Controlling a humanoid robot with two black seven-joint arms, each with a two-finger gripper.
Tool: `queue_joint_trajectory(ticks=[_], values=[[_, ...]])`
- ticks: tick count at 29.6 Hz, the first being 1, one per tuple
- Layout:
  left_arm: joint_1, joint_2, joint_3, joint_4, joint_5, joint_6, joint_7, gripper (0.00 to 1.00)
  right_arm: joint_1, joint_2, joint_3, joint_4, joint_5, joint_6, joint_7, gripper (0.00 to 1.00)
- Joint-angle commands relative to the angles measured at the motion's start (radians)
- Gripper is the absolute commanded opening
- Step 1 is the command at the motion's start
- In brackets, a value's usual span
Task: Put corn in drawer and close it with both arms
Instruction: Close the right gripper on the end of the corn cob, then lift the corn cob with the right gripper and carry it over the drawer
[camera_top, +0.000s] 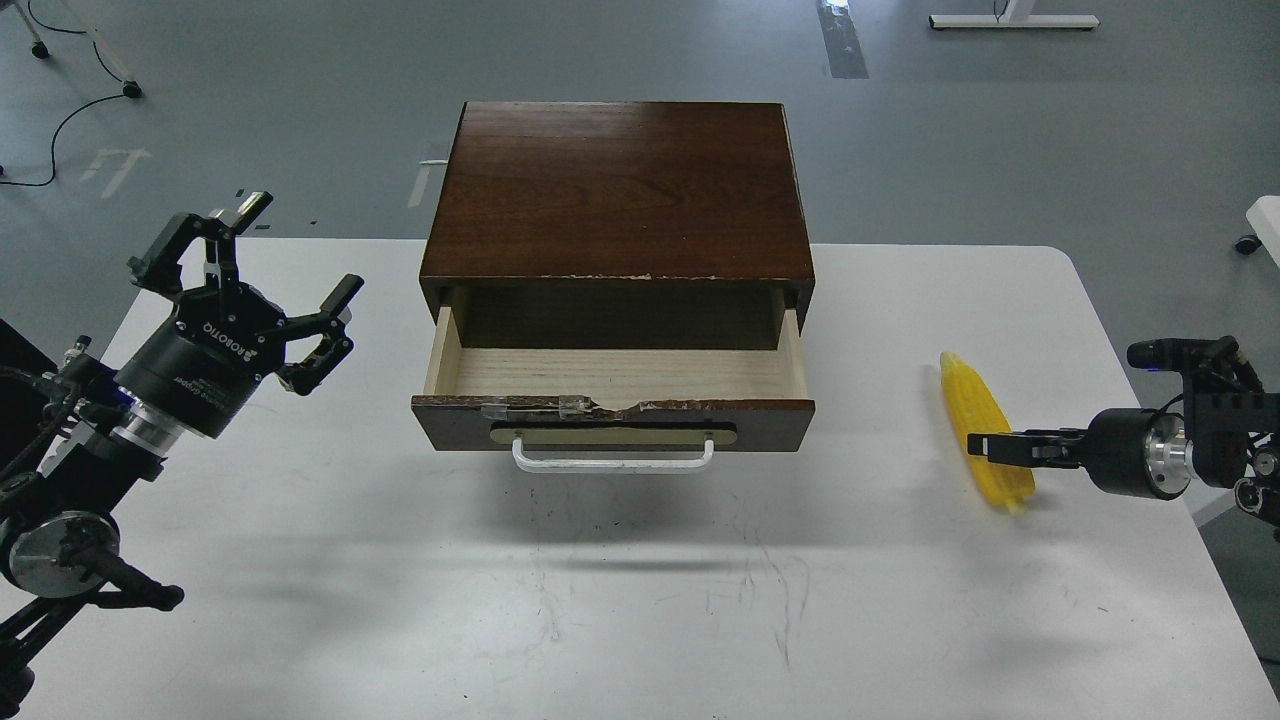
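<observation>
Yellow tapered corn cob (982, 428) lies on the white worktop (640, 600), well right of the dark brown wooden drawer (612, 408), which stands pulled open. Right claw (985, 446) overlaps the cob; grip cannot be told. Left claw (290, 262), left of the drawer, spread open.
</observation>
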Motion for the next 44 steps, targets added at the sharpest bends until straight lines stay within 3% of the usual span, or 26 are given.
queue_joint_trajectory(ticks=[1,10,17,26,34,44], values=[[0.0,0.001,0.0,0.0,0.0,0.0,0.0,1.0,0.009,-0.007,0.003,0.008,0.003,0.0,0.0,0.12],[0.0,-0.002,0.0,0.0,0.0,0.0,0.0,1.0,0.288,-0.101,0.012,0.125,0.021,0.002,0.0,0.13],[-0.001,0.0,-0.006,0.0,0.0,0.0,0.0,1.0,0.527,-0.084,0.0,0.203,0.067,0.046,0.0,0.13],[-0.001,0.003,-0.011,-0.001,0.0,0.0,0.0,1.0,0.84,0.088,-0.195,0.333,0.064,0.086,0.0,0.13],[-0.001,0.006,-0.011,-0.001,0.0,0.0,0.0,1.0,0.936,0.238,-0.284,0.384,0.026,0.082,0.0,0.14],[-0.001,0.011,-0.011,-0.001,0.0,0.0,0.0,1.0,0.966,0.49,-0.43,0.314,-0.13,-0.073,0.0,0.15]])
